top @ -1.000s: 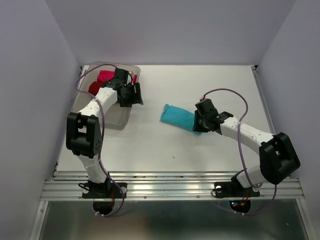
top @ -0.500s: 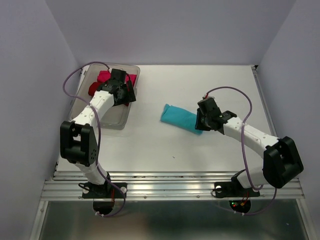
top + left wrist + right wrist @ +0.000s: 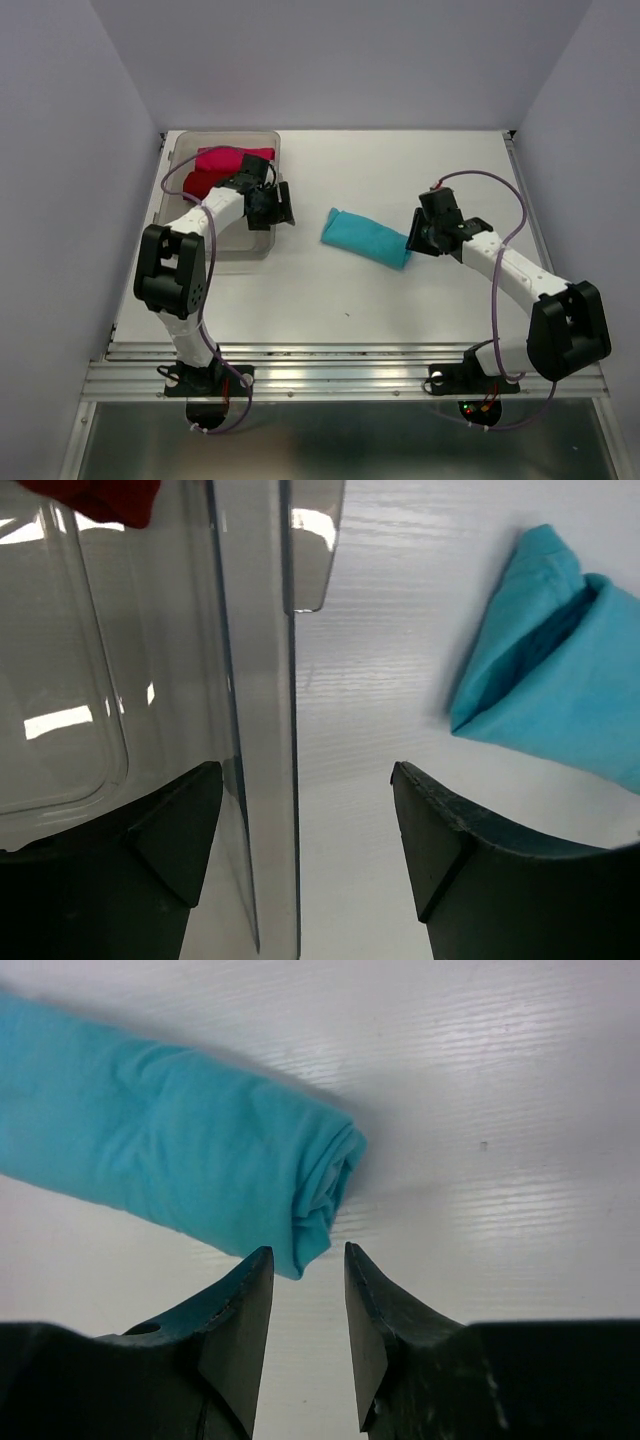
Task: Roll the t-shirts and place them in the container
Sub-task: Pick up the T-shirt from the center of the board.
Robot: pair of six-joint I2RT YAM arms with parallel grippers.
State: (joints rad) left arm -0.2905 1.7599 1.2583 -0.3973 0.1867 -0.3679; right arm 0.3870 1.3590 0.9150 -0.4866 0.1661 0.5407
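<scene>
Turquoise-blue rolled cloth t-shirt (image 3: 365,237), one end right at tips of right pincer (image 3: 307,1253), open a crack, holding nothing. Left pincer (image 3: 305,780) wide open, empty, over wall of clear plastic tub (image 3: 265,680); dark red cloth t-shirt (image 3: 197,182), bright pink cloth t-shirt (image 3: 235,158) beyond its tips.

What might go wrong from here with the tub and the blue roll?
1. The left gripper, open, seems to straddle the clear tub's wall; closing or pulling there may drag or tip the tub with the dark red shirt and pink shirt inside.
2. The right gripper sits at the turquoise roll's end, jaws only narrowly apart; a nudge may loosen the roll.
</scene>
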